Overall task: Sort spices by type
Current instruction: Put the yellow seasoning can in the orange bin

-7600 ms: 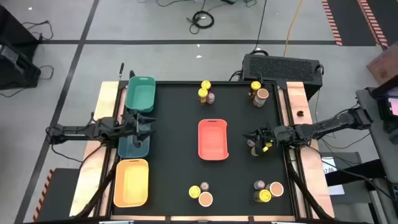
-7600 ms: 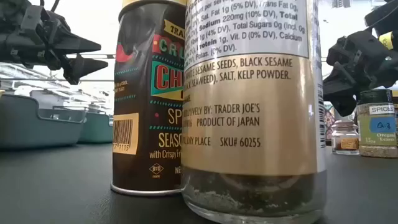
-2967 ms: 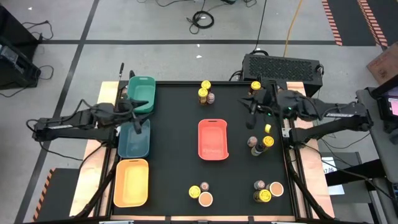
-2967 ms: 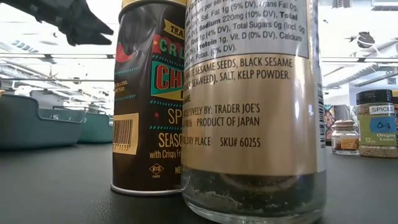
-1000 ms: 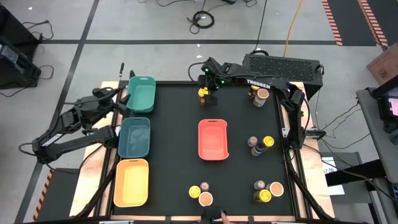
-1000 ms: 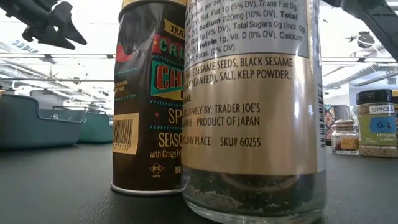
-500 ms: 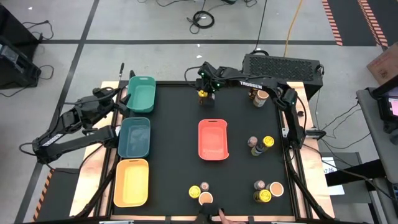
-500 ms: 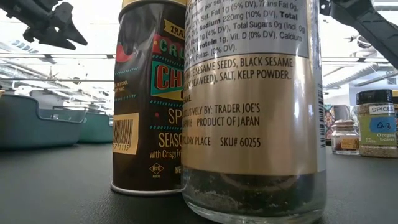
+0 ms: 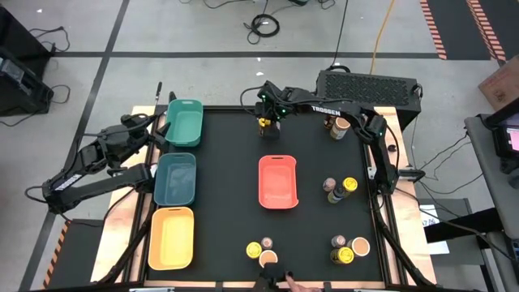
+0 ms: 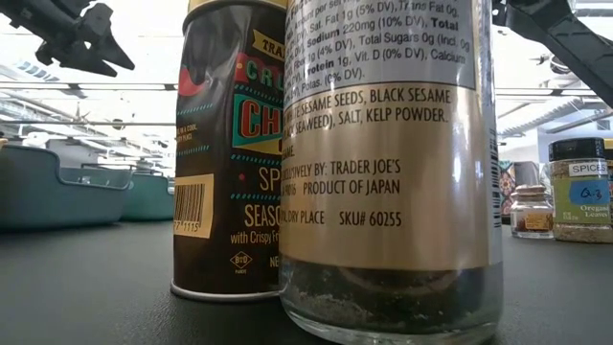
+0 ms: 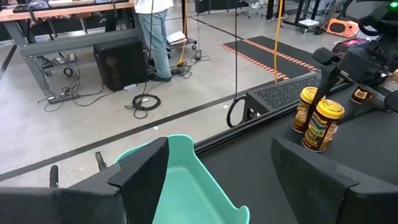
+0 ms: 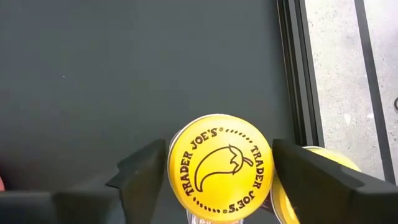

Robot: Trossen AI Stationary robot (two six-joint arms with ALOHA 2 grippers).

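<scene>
- Overhead, the right gripper (image 9: pixel 268 113) is stretched across the far edge of the table, hovering straight over the pair of yellow-lidded jars (image 9: pixel 265 120) near the far middle.
- In the right wrist view its two dark fingers (image 12: pixel 144 176) stand spread on either side of one yellow lid (image 12: pixel 219 168) printed with a chili logo; the fingers are right up against the lid on both sides. A second yellow lid (image 12: pixel 311 183) sits just beside it.
- The left gripper (image 9: pixel 154 123) hangs above the table's left side by the green tray (image 9: pixel 184 122), its fingers apart and holding nothing.
- The teal tray (image 9: pixel 175 179) and the yellow tray (image 9: pixel 171 237) lie in line with the green one down the left side; the coral tray (image 9: pixel 276 181) sits mid-table.
- Other jars stand in clusters: far right (image 9: pixel 337 122), right middle (image 9: pixel 340 188), near right (image 9: pixel 349 248) and near middle (image 9: pixel 261 252).
- A person's hand (image 9: pixel 288 283) shows at the near edge.
</scene>
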